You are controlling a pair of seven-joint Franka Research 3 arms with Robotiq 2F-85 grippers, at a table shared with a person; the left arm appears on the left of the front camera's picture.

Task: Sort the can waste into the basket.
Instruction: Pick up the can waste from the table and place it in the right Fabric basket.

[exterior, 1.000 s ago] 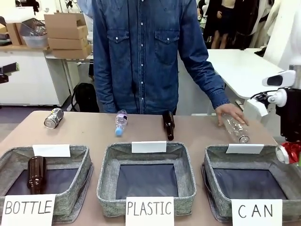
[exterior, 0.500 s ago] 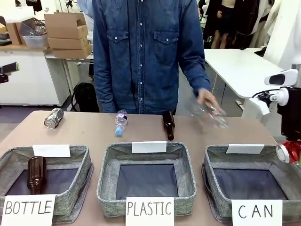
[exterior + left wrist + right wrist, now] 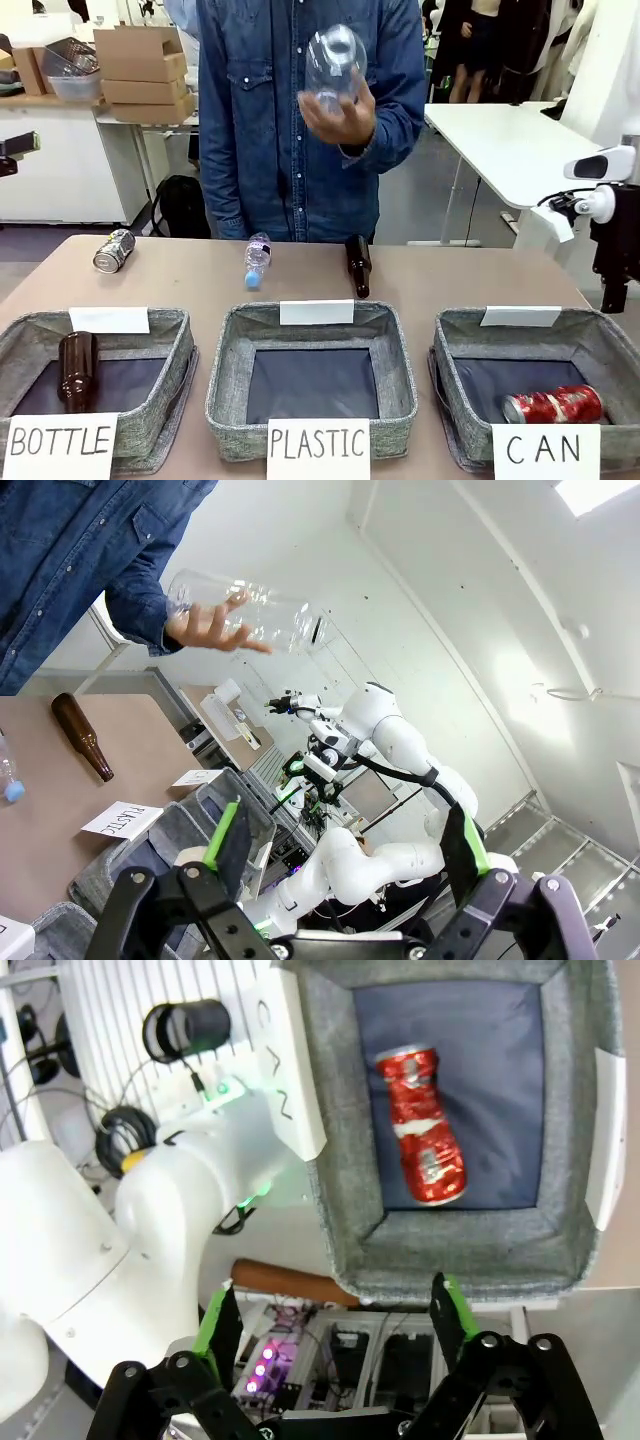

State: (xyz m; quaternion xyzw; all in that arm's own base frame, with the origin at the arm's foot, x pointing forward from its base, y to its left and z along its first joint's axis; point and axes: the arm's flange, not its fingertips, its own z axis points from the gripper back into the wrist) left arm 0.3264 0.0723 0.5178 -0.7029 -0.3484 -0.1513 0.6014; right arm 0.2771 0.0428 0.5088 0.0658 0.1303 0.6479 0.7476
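Red can (image 3: 553,405) lies flat inside the CAN basket (image 3: 600,335), right fingers (image 3: 447,1310) spread empty above it, left fingers (image 3: 222,832) spread empty too: lift right straight clear of the rim, then target grey can (image 3: 114,250) far-left on tabletop (image 3: 450,285).

1 red can (image 3: 553,405) lies in the CAN basket (image 3: 449,348), near right; 1 grey can (image 3: 113,250) lies far left on the table (image 3: 200,285).

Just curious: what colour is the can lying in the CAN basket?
The can is red with silver ends; clearest in the right wrist view.
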